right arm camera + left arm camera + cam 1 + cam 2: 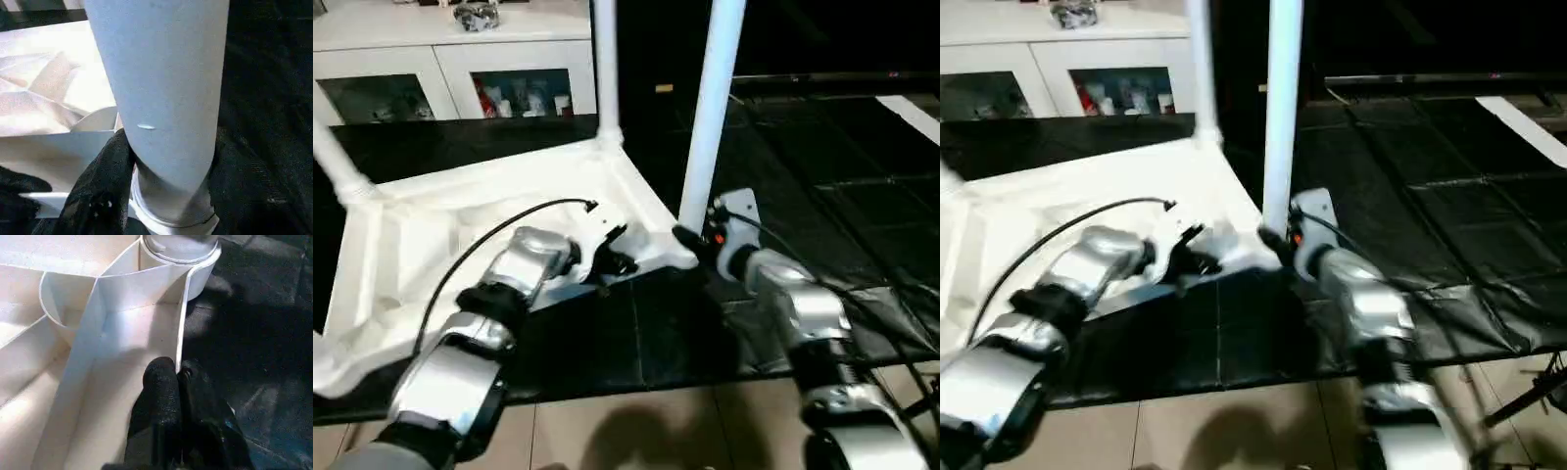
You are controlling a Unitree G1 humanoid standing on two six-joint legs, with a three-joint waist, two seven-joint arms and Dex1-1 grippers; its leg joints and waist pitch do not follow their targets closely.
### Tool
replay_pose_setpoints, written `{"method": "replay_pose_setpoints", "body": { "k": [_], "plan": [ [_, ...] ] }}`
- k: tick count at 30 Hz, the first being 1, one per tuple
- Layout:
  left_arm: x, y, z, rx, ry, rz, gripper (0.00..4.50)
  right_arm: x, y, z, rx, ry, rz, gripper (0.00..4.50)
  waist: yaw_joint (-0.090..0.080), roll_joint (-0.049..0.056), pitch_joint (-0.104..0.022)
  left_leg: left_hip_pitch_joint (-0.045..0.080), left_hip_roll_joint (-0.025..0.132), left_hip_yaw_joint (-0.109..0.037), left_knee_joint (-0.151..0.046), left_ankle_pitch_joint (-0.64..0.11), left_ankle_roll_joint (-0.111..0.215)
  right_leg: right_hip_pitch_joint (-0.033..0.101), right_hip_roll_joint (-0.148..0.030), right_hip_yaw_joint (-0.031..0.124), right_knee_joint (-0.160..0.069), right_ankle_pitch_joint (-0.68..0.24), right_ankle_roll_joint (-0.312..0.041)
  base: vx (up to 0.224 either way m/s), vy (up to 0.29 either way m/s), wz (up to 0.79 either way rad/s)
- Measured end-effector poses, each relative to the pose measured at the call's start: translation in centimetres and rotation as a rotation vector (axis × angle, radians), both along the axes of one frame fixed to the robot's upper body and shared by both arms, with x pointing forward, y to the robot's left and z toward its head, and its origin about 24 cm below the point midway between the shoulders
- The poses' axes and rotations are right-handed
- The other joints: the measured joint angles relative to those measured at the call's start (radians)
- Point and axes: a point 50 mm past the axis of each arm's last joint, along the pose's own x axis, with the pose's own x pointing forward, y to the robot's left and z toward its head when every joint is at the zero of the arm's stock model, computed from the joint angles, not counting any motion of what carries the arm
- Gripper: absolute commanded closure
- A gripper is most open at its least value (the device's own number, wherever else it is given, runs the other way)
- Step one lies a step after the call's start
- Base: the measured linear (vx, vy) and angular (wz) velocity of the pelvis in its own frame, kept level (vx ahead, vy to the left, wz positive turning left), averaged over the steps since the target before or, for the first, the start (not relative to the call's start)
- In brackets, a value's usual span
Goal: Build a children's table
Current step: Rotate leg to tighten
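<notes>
Gripping the upright leg (710,108) just above its corner socket, the right gripper (690,238) is steadying it (left gripper (612,262) pinching the tabletop (411,245) rim beside it)

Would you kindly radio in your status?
Left gripper shut on tabletop rim. Right gripper holds leg upright in corner socket. Nothing in the way.

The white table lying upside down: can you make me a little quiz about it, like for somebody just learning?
1. True or false: the tabletop lies with its ribbed underside up.
2. What does the right end effector grip? A) a table leg B) a cable C) the cabinet
3. Fill in: the left end effector pinches the tabletop's thin ____.

Key: 1 true. 2 A, the near leg standing in its corner socket. 3 rim, the edge wall next to that socket.
</notes>
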Motion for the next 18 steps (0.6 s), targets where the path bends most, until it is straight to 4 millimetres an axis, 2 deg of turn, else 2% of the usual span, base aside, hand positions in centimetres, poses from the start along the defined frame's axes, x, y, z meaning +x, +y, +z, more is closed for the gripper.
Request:
{"method": "replay_pose_setpoints", "body": {
  "k": [4, 13, 15, 18],
  "plan": [
    [0.0, -0.1, 0.1, 0.000, -0.015, -0.011, 4.50, -0.2, -0.1, -0.1, 0.014, -0.022, 0.008, 1.49, 0.001, 0.000, 0.000, -0.001, 0.000, 0.000, -0.002, 0.000, 0.000, -0.001, 0.000, 0.000, -0.002, 0.000, 0.000, 0.000, 0.000, 0.00],
    [-0.7, 1.1, 0.1, -0.001, -0.068, -0.154, 4.50, -1.5, -2.4, 0.1, 0.049, -0.042, 0.177, 0.80, 0.007, -0.001, 0.001, -0.004, 0.000, 0.000, -0.002, -0.001, 0.002, -0.002, 0.000, 0.000, -0.003, 0.000, 0.000, 0.000, 0.000, 0.00],
    [-1.2, 1.6, 0.1, -0.006, -0.059, -0.220, 4.50, -2.1, -3.4, 0.4, 0.037, -0.045, 0.266, 0.65, 0.014, -0.001, 0.001, -0.004, 0.000, 0.000, -0.002, -0.001, 0.002, -0.003, 0.000, 0.000, -0.003, 0.000, 0.000, 0.000, 0.000, 0.00],
    [-1.9, 2.5, 0.0, -0.005, -0.041, -0.314, 4.50, -3.3, -4.8, 0.7, 0.020, -0.036, 0.416, 0.65, 0.029, -0.001, 0.001, -0.004, 0.000, 0.000, -0.001, -0.001, 0.002, -0.003, 0.000, -0.001, -0.002, 0.000, 0.000, 0.000, 0.000, 0.00]
  ]
}}
